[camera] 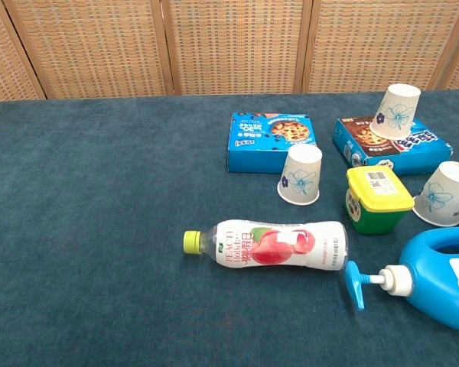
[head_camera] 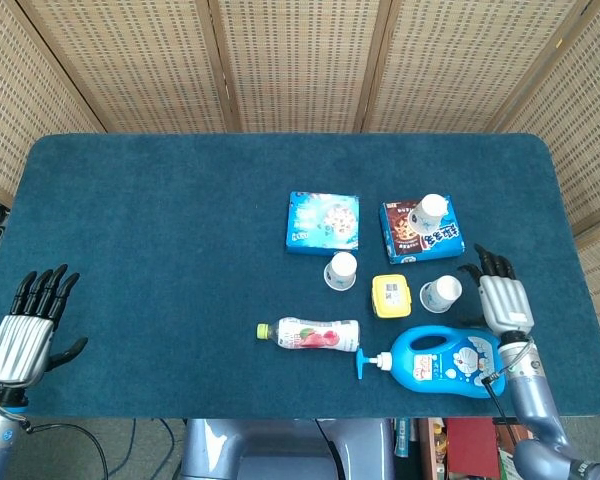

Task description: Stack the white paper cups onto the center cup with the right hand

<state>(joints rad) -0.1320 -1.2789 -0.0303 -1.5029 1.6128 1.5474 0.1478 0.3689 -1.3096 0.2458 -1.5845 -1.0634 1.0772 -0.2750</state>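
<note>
Right hand (head_camera: 504, 300) empty, fingers spread, just right of nearest paper cup (head_camera: 441, 293), not touching. Center cup (head_camera: 341, 270) below blue box (head_camera: 324, 221); third cup (head_camera: 431, 212) on brown box (head_camera: 420, 232). Light, thin-walled, crushable: grip mid-wall, gently. Left hand (head_camera: 25, 335) idle, fingers apart.

Right hand (head_camera: 503, 297) hovers beside a paper cup (head_camera: 441, 293), fingers spread.

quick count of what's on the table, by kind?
White paper cups: 3, namely center cup, cup on the brown box, cup by the right hand
Snack boxes: 2, blue box, brown box
Drink bottle: 1
Blue pump bottle: 1
Yellow-lidded tub: 1
Total: 8
</note>
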